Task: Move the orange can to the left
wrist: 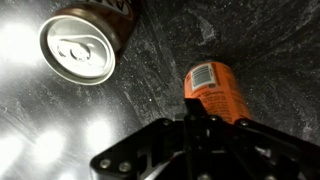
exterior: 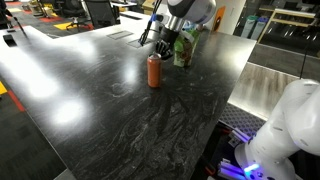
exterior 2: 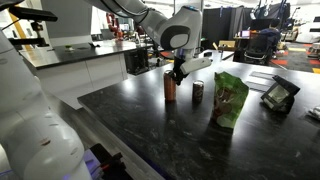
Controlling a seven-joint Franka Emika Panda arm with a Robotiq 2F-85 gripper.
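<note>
On the broad black stone-look table [exterior: 90,120] with pale veining, from the left in an exterior view: bright patches of reflected light on the bare top; then the small slim orange can [exterior: 154,70], reddish with a silvery grey rim, upright and free-standing near the table's far half; just behind and slightly right of it, the black two-fingered gripper [exterior: 159,43] hanging from a grey-and-white arm, fingertips above the level of the rim; hard against the gripper's right side, touching or merely close, cannot tell which, the crinkled green bag [exterior: 184,48]; at far right, past the table edge, the rounded white robot base [exterior: 285,130].

Seen in an exterior view from across the table [exterior 2: 150,140], left to right: a large white arm casing [exterior 2: 25,110] filling the left edge; the orange can [exterior 2: 170,86] upright toward the middle; the gripper [exterior 2: 177,74] over its upper right, close to the rim, contact not clear; just beside, standing apart, the darker can [exterior 2: 197,92], brown-bodied with a silver top; next the green bag [exterior 2: 229,98], upright; well apart at far right, a small black device [exterior 2: 277,95] propped at a slant.

In the wrist view: at upper left the darker can [wrist: 78,48] from above, silver lid and pull-tab showing; right of centre the orange can [wrist: 213,92], barcode [wrist: 203,75] toward the camera, just beyond the fingertips; below, the gripper [wrist: 190,122], dark fingers drawn together to a point, closed as far as can be made out, gripping nothing.
</note>
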